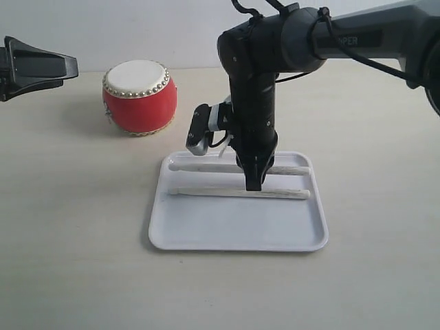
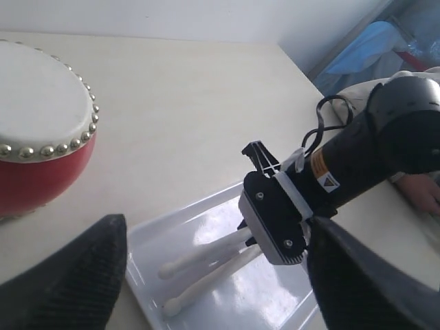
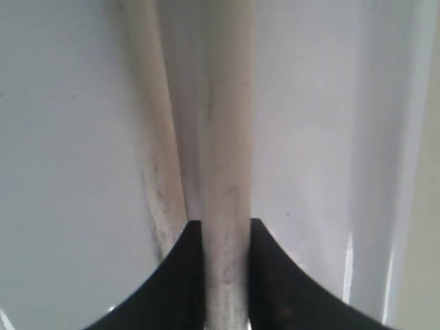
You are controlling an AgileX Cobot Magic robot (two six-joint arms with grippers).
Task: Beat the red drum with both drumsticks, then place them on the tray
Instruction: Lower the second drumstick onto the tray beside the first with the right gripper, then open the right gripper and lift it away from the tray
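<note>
Currently only one slim pale wooden drumstick is down in the flat white rectangular plastic tray (image 1: pixel 234 230): front drumstick (image 1: pixel 199 167) lies free, rear drumstick is just above the tray, pinched between the fingers of the right gripper (image 1: pixel 253 180), which stands vertical over it. Meanwhile left gripper (image 1: pixel 65 67) hangs well off to the side, jaws wide apart, empty. Behind the tray and apart from it sits the red barrel-shaped drum with cream skin and gold studs (image 1: pixel 139 96), on the beige tabletop (image 1: pixel 69 240). Risks: lifting before the jaws part drags the stick back up; a lopsided release could roll it into the front one or over the low rim; pushing lower could skid or tip the light tray. Unclear: exterior view hides the contact point behind the fingers, so can't tell whether the held stick is level; right wrist view crops both stick ends; left gripper is cut off by the frame edge.
</note>
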